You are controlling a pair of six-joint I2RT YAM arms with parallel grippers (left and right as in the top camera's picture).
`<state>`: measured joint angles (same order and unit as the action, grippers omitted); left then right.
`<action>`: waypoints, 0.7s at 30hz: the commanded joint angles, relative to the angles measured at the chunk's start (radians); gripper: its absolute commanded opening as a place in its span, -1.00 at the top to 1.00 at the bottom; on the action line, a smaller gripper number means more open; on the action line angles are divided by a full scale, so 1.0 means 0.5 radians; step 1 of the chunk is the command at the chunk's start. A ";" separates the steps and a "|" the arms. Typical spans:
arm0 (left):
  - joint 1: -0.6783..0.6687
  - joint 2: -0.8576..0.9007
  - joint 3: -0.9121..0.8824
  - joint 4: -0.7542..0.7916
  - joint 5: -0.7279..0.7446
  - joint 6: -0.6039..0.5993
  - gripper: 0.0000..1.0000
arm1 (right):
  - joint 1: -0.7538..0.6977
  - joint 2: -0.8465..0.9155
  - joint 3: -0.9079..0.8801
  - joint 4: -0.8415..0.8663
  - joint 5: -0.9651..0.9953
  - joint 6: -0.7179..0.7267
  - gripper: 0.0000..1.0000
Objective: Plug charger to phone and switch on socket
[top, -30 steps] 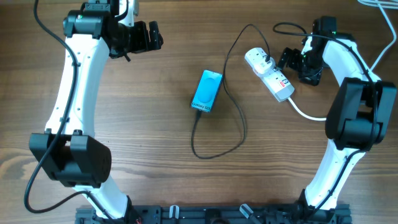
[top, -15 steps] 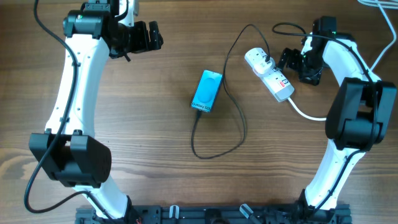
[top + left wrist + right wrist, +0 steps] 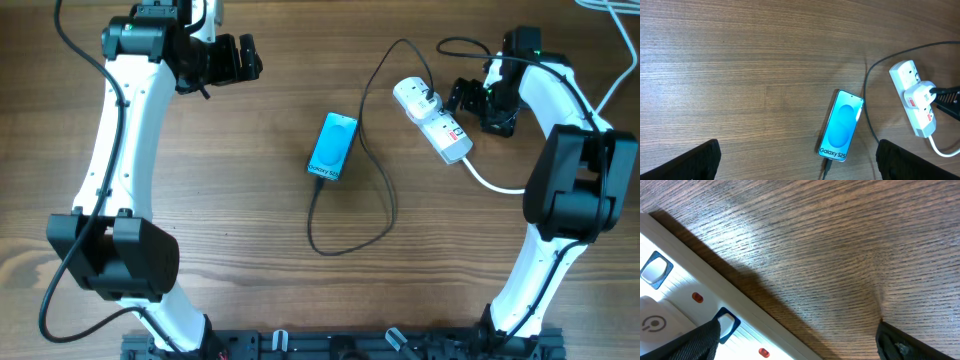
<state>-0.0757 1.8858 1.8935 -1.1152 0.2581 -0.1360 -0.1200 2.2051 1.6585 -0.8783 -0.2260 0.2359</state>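
My left end effector (image 3: 248, 58) hangs wide open and holds nothing, well apart from everything else on the table (image 3: 230, 200), a brown wood-grain surface with fine streaks. In its wrist view its two dark, matte fingers (image 3: 685, 162) sit at the lower corners.

The phone (image 3: 332, 147) lies flat near the table's middle. It is a thin rounded rectangle with a glossy cyan-green screen and a white band of text at its near end. The charger (image 3: 391, 205), a thin black cable, meets that end with its dark tip. I cannot tell how deeply the tip is seated. From there the cable swings in a loose loop and arcs over to a white adapter (image 3: 425, 103) sitting on the socket (image 3: 440, 125).

The socket is a smooth white plastic strip with rounded ends, lying at a slant, with a thick white cord (image 3: 490, 180) trailing from it. My right end effector (image 3: 462, 97) is just beside it, spread wide and empty. Its wrist view shows small red marks and rectangular switches on the strip (image 3: 685, 305).
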 commanded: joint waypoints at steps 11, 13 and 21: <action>0.004 0.011 -0.005 0.000 -0.026 0.017 -1.00 | 0.011 0.045 0.005 -0.043 -0.075 -0.069 -1.00; 0.004 0.011 -0.006 0.000 -0.026 0.017 -1.00 | 0.011 0.045 0.005 -0.037 -0.070 -0.068 -1.00; 0.004 0.011 -0.005 0.000 -0.026 0.017 -1.00 | -0.066 0.045 0.006 0.032 -0.076 0.257 -0.99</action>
<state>-0.0757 1.8858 1.8935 -1.1152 0.2581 -0.1360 -0.1268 2.2051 1.6585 -0.8707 -0.2546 0.2893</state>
